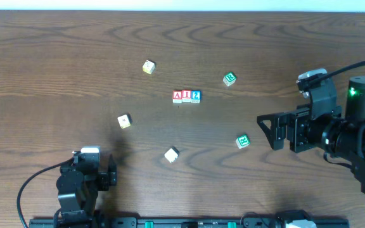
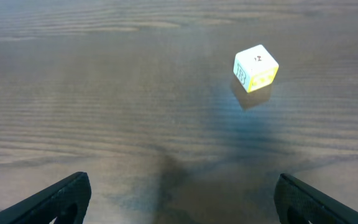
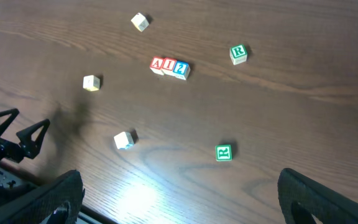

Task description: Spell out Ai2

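Observation:
Three white cubes stand touching in a row at the table's middle: red "A" point(image 1: 177, 96), red "I" point(image 1: 187, 96) and blue "2" point(image 1: 196, 96), reading left to right. The right wrist view shows the same row: "A" point(image 3: 158, 64), "I" point(image 3: 169, 66), "2" point(image 3: 181, 68). My left gripper point(image 1: 109, 168) is open and empty at the near left, far from the row; its jaws point(image 2: 182, 190) hold nothing. My right gripper point(image 1: 265, 131) is open and empty at the right, well apart from the row; its jaws point(image 3: 179, 186) are spread wide above the table.
Two yellow-marked cubes point(image 1: 148, 66) point(image 1: 124, 121) lie left of the row; the nearer one sits ahead of my left gripper point(image 2: 255, 68). A white cube point(image 1: 172, 154) lies in front of the row. Two green "R" cubes point(image 1: 229, 78) point(image 1: 242, 141) lie to the right.

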